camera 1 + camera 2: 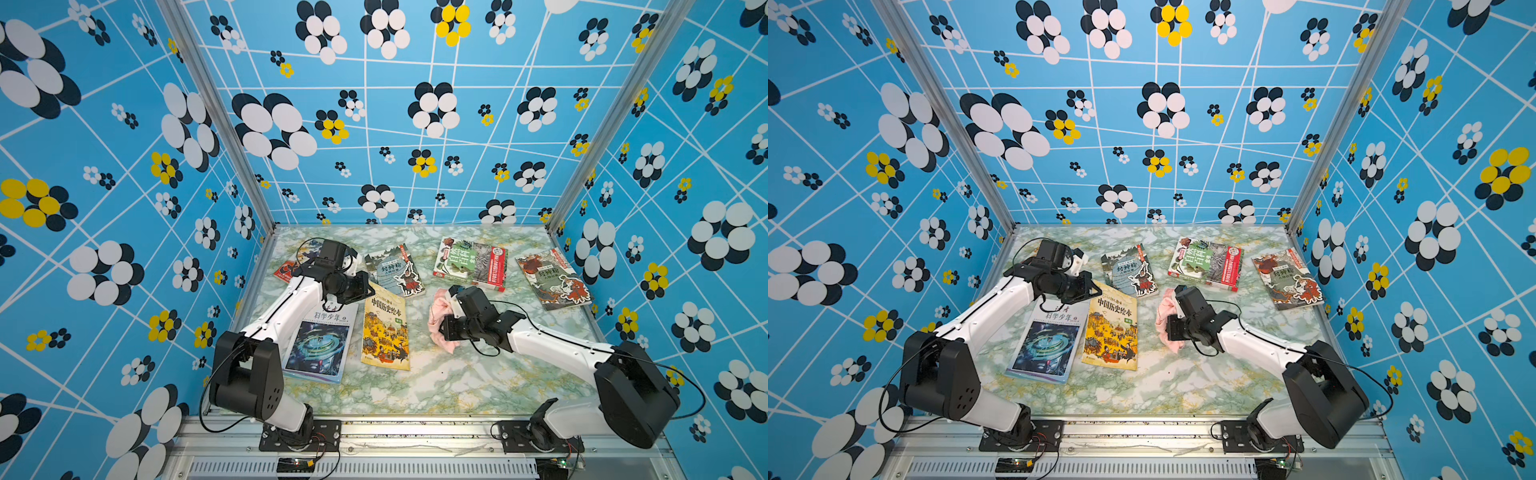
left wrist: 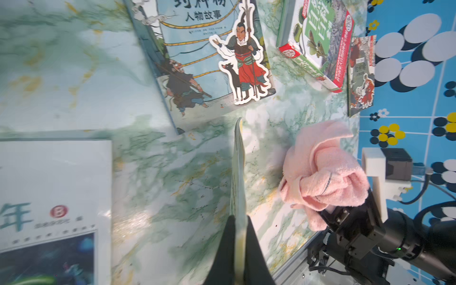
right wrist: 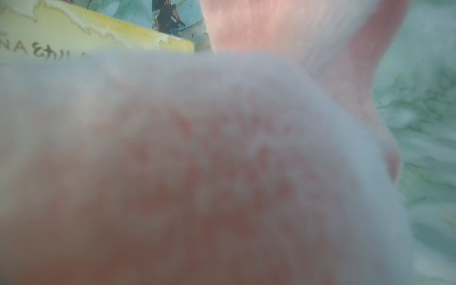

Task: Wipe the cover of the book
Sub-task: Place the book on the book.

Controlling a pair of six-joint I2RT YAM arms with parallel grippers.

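gripping yellow book [image 2: 238,160] edge: left tool [image 2: 238,222], plain in left wrist view; right tool [image 2: 323,212] clamps pink cloth [image 2: 318,160].

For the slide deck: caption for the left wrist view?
Left tool pinches the edge of the yellow book; right tool holds a pink towel beside it.

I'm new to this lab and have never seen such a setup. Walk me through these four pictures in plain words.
Two robot arms stand at a marble-patterned table. Two pictures look down from above, nearly alike; the other two come from a camera on each arm's wrist. Several books lie on the table, among them a yellow book. The left gripper is shut on that book's edge. The right gripper is shut on a pink cloth, which fills its own wrist camera's blurred picture. The cloth is beside the yellow book, not on its cover.
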